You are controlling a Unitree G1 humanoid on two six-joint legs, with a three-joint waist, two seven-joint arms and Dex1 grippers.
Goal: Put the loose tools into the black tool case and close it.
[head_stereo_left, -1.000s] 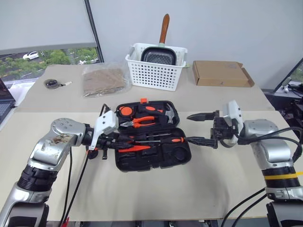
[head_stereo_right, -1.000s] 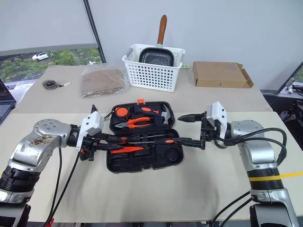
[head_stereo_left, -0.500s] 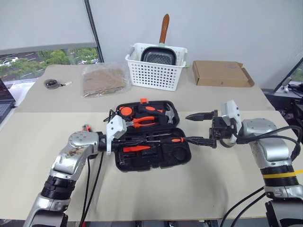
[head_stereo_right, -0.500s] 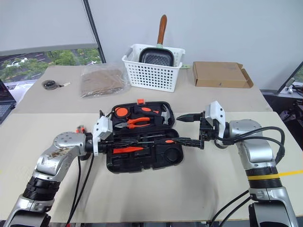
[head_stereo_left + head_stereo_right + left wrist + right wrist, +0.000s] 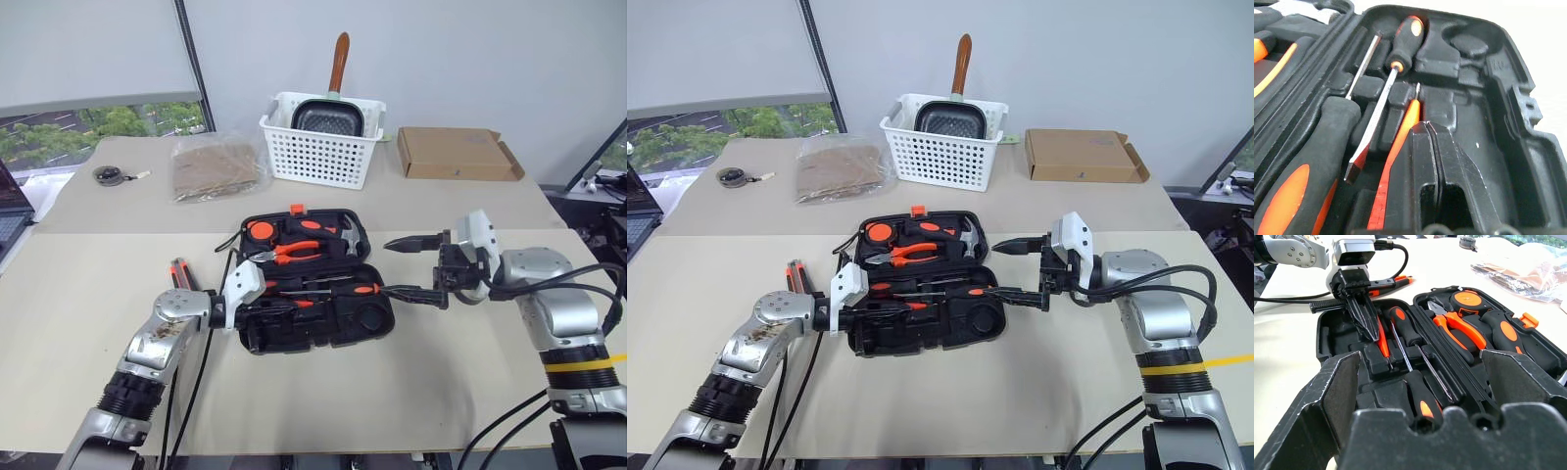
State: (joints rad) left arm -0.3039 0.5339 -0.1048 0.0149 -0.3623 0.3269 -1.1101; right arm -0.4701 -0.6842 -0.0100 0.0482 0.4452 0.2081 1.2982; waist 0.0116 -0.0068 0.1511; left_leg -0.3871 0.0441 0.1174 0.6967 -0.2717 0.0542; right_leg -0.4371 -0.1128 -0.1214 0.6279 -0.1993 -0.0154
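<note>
Short screwdriver (image 5: 1396, 156) in case (image 5: 377, 318), L gripper (image 5: 1364, 318) pinched beside it

The tool case (image 5: 313, 279) lay open in the middle of the table (image 5: 411, 392). The left gripper (image 5: 1364, 316) was pressed shut inside the front half, at its left end, beside the short screwdriver (image 5: 1396, 166). That blocked the left end. Two long screwdrivers (image 5: 328, 285) lay along the front half and filled its back slots. The right end of that half had bare slots. The right gripper (image 5: 416, 266) hung wide open just past the case's right edge. The knife (image 5: 180, 274) lay near the left arm. Along the far edge stood a basket (image 5: 323, 137), a bag (image 5: 216, 164) and a box (image 5: 456, 152). The front of the table was bare.
</note>
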